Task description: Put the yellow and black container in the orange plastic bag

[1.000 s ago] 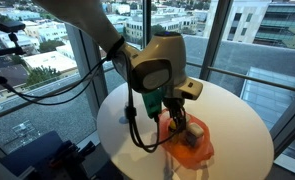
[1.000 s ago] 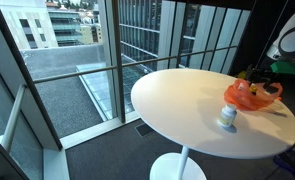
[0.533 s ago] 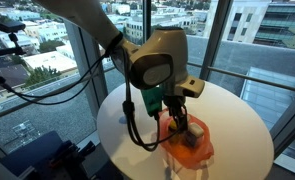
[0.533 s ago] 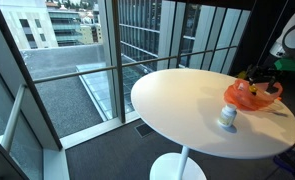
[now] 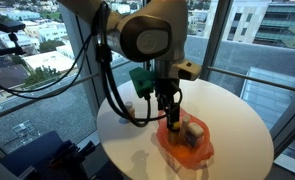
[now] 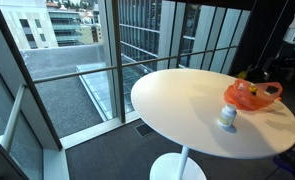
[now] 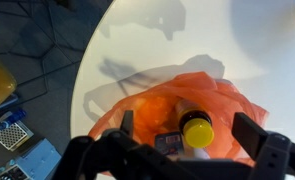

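In an exterior view, find gripper hanging just over bag on table, container seemingly inside. In an exterior view, see bag with a small jar just beside. In wrist view, note gripper spread, pinching nothing, above container lying in bag. Looks placed; only pulling away left.

Arm enters from the upper side and bends downward at the wrist above the table. Gripper points straight down. In the wrist view the fingers stand wide apart.
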